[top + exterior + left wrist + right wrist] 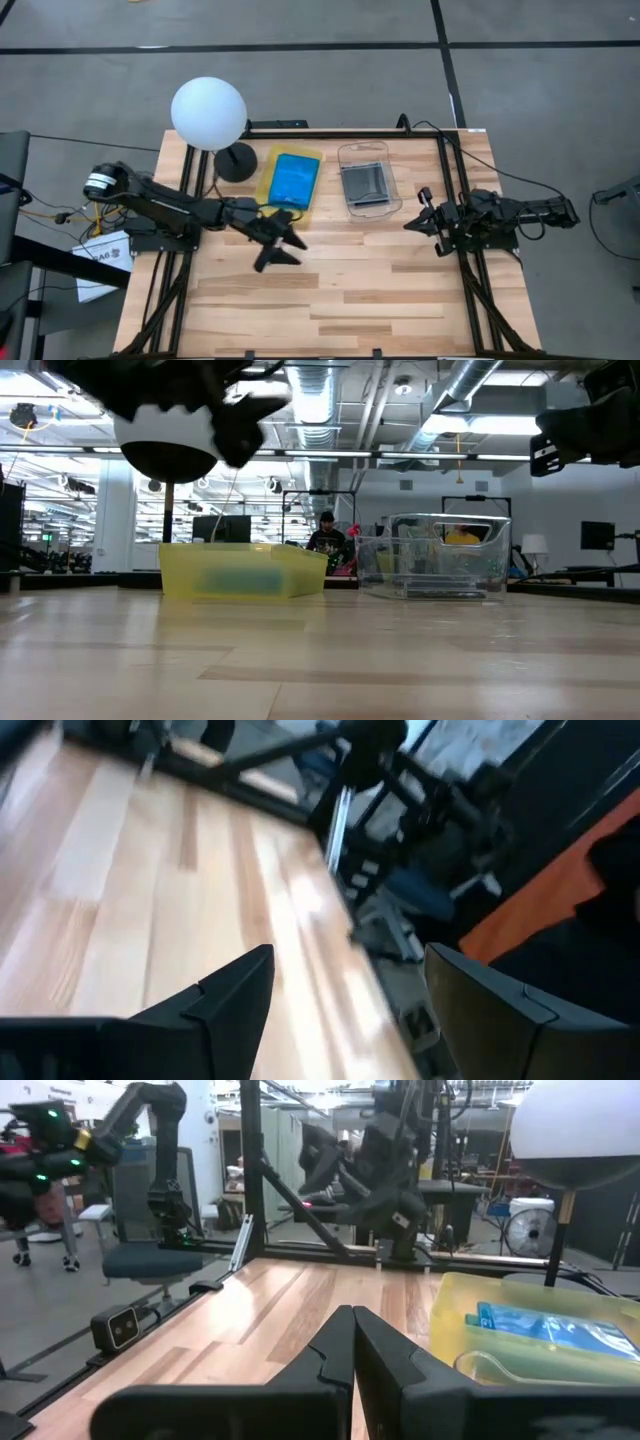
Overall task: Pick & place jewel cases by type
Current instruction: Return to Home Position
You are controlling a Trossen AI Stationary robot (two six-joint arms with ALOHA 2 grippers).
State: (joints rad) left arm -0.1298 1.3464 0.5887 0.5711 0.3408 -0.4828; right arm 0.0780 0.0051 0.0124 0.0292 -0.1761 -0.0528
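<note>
Blue jewel cases (293, 180) lie in the yellow tray (266, 172) and grey jewel cases (363, 182) in the clear container (362, 152) at the table's (340, 290) far side, my left jaws spread empty beside the tray, my right jaws pressed together at the right edge

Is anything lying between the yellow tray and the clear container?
No. In the high view, only a bare strip of wooden table separates the yellow tray from the clear container.
</note>
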